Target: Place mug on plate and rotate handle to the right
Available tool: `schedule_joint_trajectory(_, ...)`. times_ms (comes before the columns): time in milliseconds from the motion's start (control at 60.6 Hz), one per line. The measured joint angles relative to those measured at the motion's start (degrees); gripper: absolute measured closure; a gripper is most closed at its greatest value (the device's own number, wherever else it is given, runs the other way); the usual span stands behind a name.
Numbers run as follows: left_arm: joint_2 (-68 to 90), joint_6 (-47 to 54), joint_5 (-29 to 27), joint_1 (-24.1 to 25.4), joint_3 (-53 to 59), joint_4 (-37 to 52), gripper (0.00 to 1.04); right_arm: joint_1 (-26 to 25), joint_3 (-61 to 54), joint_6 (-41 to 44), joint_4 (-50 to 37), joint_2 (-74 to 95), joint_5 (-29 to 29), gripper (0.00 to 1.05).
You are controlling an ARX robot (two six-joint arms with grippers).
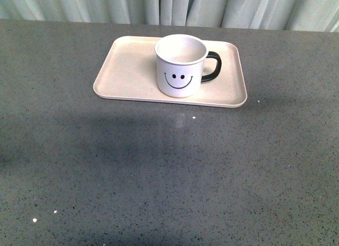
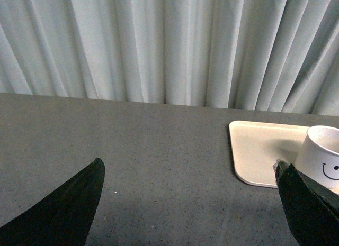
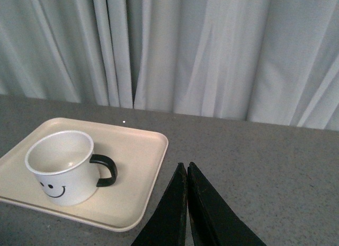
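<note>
While the mug is standing upright on the plate, its black handle is pointing toward the bench's right edge in the front view, and its smiley face is turning toward the near edge. The mug is sitting a little right of the plate's middle, closer to the plate's near rim than to its far rim, with its open mouth showing an empty white inside. The plate is lying flat on the grey speckled bench, near the far edge and roughly centred between the left and right edges, its long sides running left to right. A pale pleated curtain is hanging behind the far edge.

Neither arm is showing in the front view. In the left wrist view, the left pincer is hanging wide open, its two dark fingers spread well apart and gripping nothing; one finger is overlapping the edge of the mug in that picture, though whether it is touching I cannot tell. In the right wrist view, the right pincer is sitting fully closed, its two dark fingers pressed flat together with nothing between them, just beside the plate's corner and apart from the mug, whose handle is pointing toward it.
</note>
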State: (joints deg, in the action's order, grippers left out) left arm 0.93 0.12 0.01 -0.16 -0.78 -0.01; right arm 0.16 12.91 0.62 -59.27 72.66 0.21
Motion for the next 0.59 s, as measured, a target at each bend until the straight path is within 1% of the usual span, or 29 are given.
schedule_joint_trajectory(82,0.0,0.0,0.0,0.0,0.0,0.0,0.09,-0.1,-2.9,0.0,-2.8,-0.9,-0.2,1.03)
schedule_joint_trajectory(231,0.0,0.0,0.0,0.0,0.0,0.0,0.09,-0.1,-6.7,0.0,0.1,-6.0,-0.2,1.03)
schedule_joint_trajectory(363,0.0,0.0,0.0,0.0,0.0,0.0,0.09,-0.1,-8.6,0.0,4.0,-12.3,-0.2,1.03)
schedule_joint_trajectory(594,0.0,0.0,0.0,0.0,0.0,0.0,0.09,-0.1,-11.5,0.0,15.0,-26.2,-0.2,1.03)
